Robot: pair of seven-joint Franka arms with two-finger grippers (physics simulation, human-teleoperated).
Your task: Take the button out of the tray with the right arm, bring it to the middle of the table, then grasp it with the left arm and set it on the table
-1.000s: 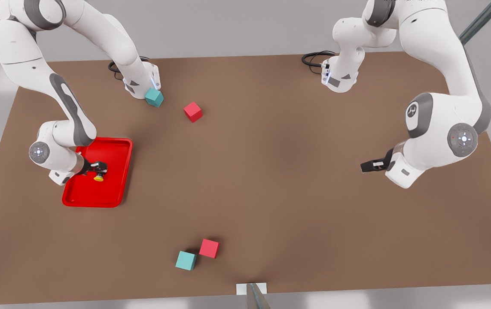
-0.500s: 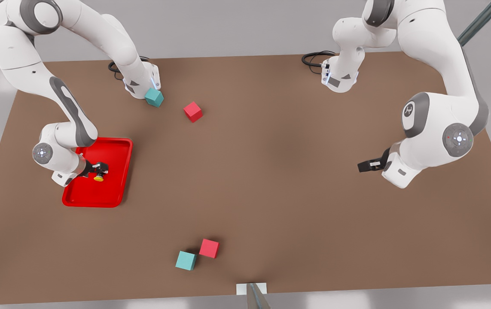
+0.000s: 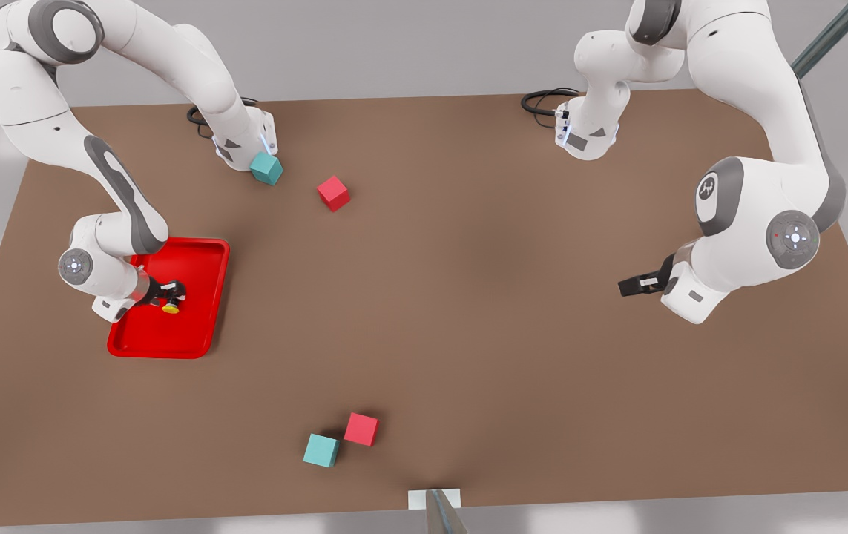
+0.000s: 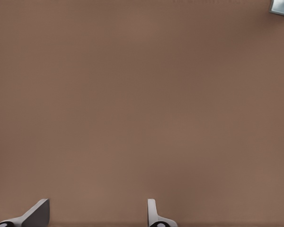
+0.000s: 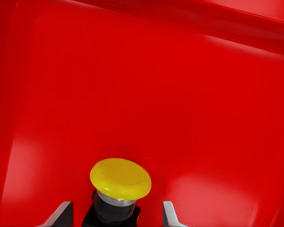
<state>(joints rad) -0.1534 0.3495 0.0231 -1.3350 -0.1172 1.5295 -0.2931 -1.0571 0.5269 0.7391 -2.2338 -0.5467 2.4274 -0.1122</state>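
One button [image 5: 120, 178] between right tool [image 5: 116, 215] fingertips

Brown matte table [image 3: 468, 311] is seen spanning the front view. A flat red tray [image 3: 205, 256] with a low rim is laid directly on it near the front view's left edge. A teal cube [image 3: 266, 167] is placed at the far side, touching or just beside an arm base [image 3: 242, 144]; a red cube [image 3: 333, 193] is set near it, apart. Toward the near edge, a second teal cube [image 3: 320, 450] and a second red cube [image 3: 361, 429] are placed corner to corner, touching or nearly so. The other arm base [image 3: 587, 133] is mounted at the far side, towards the front view's right, with a black cable [image 3: 542, 100] lying beside it. Bare tabletop is shown in the left wrist view.
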